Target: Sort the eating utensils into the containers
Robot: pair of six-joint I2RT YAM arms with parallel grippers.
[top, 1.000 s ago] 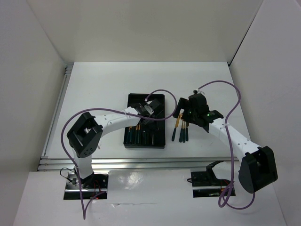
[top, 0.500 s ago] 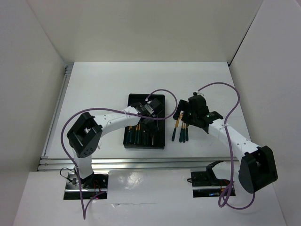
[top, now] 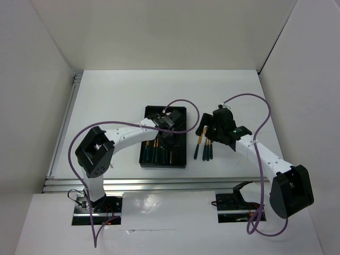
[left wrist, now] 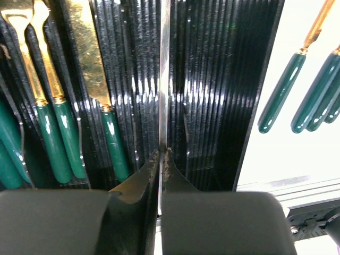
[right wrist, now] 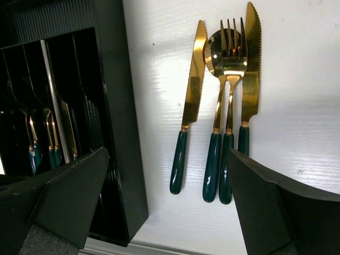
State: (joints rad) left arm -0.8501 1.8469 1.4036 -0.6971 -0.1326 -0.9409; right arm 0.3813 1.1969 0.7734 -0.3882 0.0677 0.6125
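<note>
The left gripper point(left wrist: 161, 154) is clamped shut on the near end of a pale chopstick point(left wrist: 164, 79). It holds it parallel to the compartments of the black tray point(left wrist: 228, 79), apparently for a lengthwise drop. The chopstick's axis runs 6 to 12 o'clock, free tip at 12. The right gripper point(right wrist: 169, 154) is spread wide and empty over four loose utensils point(right wrist: 223, 106) on the table point(right wrist: 297, 79), at 3 o'clock of the tray. Their heads point to 12, handles to 6.
</note>
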